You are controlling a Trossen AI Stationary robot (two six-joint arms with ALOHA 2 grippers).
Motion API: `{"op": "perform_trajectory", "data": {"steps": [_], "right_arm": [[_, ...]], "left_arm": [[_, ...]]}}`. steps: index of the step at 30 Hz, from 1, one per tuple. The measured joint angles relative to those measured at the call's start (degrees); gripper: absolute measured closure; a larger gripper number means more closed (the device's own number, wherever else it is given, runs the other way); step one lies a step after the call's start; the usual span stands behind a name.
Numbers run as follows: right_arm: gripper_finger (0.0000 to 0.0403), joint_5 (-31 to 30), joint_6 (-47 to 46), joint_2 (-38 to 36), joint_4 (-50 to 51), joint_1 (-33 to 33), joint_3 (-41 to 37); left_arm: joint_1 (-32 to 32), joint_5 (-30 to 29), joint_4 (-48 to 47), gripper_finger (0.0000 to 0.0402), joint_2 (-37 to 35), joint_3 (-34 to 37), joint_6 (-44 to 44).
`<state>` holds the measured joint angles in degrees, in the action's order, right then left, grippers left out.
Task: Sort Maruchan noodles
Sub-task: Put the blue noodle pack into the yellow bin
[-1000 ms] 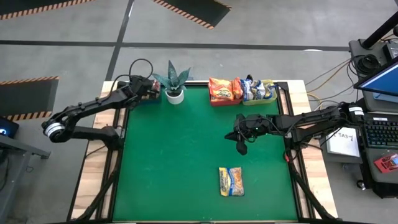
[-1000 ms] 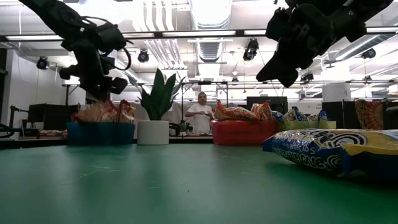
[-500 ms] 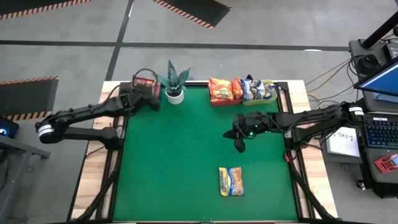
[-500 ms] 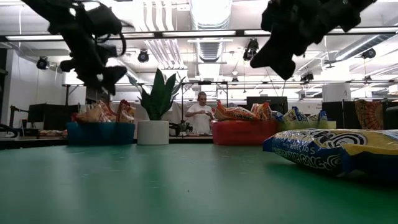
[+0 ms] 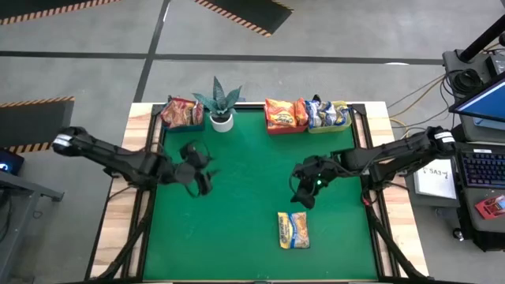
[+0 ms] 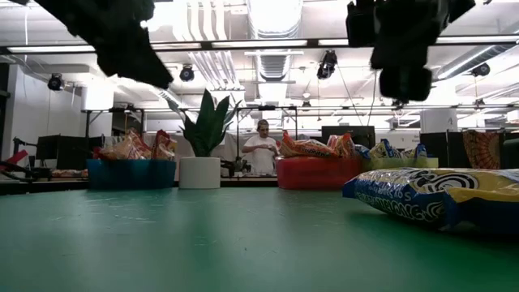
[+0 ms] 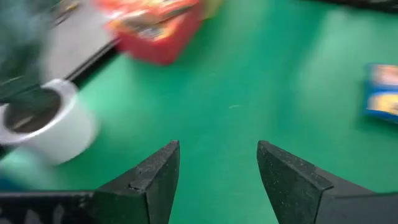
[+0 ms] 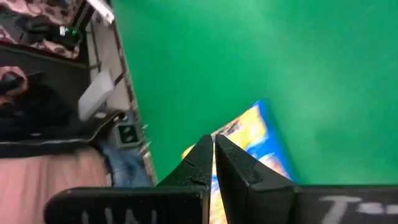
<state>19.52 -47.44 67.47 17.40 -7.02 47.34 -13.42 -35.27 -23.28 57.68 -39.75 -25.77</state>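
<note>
One blue-and-yellow Maruchan noodles packet [image 5: 293, 229] lies flat on the green table near its front edge; it also shows in the low view [image 6: 438, 195]. My right gripper [image 5: 304, 197] hangs shut just beyond the packet's far end [image 8: 252, 134], above it and touching nothing. My left gripper [image 5: 202, 177] hovers open over the table's left-middle with nothing between its fingers [image 7: 217, 168]. Red packets [image 5: 181, 111] rest in the blue bin. Orange ones [image 5: 283, 112] fill the red bin, and blue ones [image 5: 327, 113] fill the yellow-green bin.
The three bins stand along the far edge: blue [image 6: 130, 173], red [image 6: 316, 172] and yellow-green [image 5: 341, 118]. A potted plant in a white pot [image 5: 222, 109] stands between the blue and red bins. A person [image 6: 261, 150] stands in the room beyond the table.
My left gripper has drawn back from the blue bin toward the table's near edge and now hovers over the left-middle. My right gripper has moved a little toward the near edge, closer to the blue-and-yellow packet, and has tipped to point downward.
</note>
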Motion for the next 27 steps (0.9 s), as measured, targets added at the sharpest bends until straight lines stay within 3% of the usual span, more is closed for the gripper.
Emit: {"op": "perform_trajectory", "data": {"steps": [5,12,18,27], "right_arm": [[0.0394,0.4,-6.3,3.7,6.5,-4.9,6.0],[0.0394,-3.0,-4.6,12.4,19.8,-13.4,12.1],[0.0394,-6.4,2.4,19.6,16.2,-18.6,11.8],[0.0394,-9.1,11.7,23.6,6.0,-17.4,9.7]], "left_arm": [[-7.7,-0.2,8.4,0.0205,2.8,0.0,6.2],[-9.4,-0.2,13.7,0.0205,4.9,0.0,9.7],[-9.4,-0.3,14.1,0.0205,6.0,0.0,9.6],[-9.4,-0.3,16.8,0.0205,8.7,0.0,8.3]]}}
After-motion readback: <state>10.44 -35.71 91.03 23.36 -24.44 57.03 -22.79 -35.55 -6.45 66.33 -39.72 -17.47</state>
